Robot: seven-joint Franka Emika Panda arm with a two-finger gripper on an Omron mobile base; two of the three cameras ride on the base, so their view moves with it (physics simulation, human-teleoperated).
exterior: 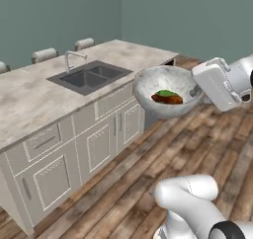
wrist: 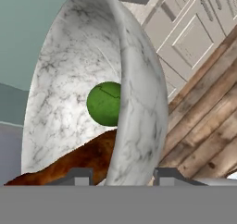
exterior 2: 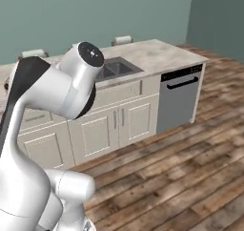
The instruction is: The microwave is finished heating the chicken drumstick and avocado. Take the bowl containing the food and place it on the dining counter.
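My gripper (exterior: 197,91) is shut on the right rim of the white-grey marbled bowl (exterior: 165,87) and holds it in the air above the wood floor, just off the right end of the dining counter (exterior: 29,97). Inside the bowl lie the reddish-brown chicken drumstick (exterior: 170,100) and the green avocado (exterior: 165,92). In the hand view the bowl (wrist: 139,102) stands on edge, its rim between my fingertips (wrist: 76,175), with the avocado (wrist: 104,103) and drumstick (wrist: 81,160) against its inner wall. The microwave is out of view.
The dining counter (exterior 2: 157,53) carries a sink (exterior: 91,76) with a curved faucet (exterior: 69,60). White stools (exterior: 44,54) stand behind it. A grey dishwasher front (exterior 2: 178,99) sits at its right end. Open wood floor (exterior 2: 190,168) lies in front.
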